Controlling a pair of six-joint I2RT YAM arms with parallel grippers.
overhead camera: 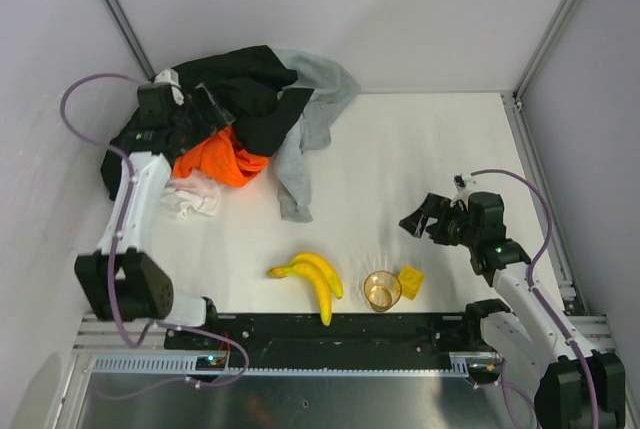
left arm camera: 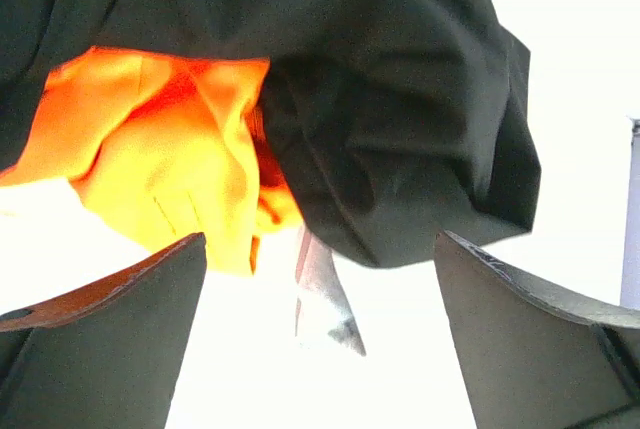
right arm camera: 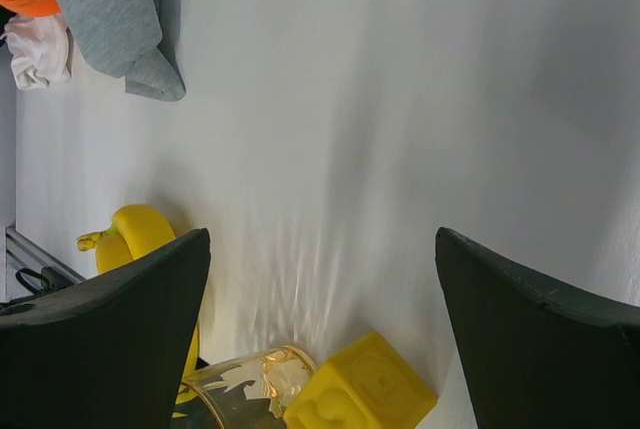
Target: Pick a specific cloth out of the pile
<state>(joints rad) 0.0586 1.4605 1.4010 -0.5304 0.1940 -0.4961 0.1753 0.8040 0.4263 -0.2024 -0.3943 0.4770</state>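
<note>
White cloth [overhead camera: 190, 197] is lying crumpled just behind the left end effector [overhead camera: 212, 111], toward that arm's base. That end effector is gaping wide and empty; the right end effector [overhead camera: 416, 221], equally wide, is hanging well apart.

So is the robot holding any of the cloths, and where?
Nothing is held. The left gripper is open by the pile, the right gripper open above the table; the white cloth lies free.

Top external: high above the near edge, looking down on the whole counter [overhead camera: 420, 149]. Left wrist: very close, facing the pile [left arm camera: 400, 99]. Right wrist: farther off, looking obliquely across the counter; shares bananas [right arm camera: 135, 229] and pile edge with the overhead view.
</note>
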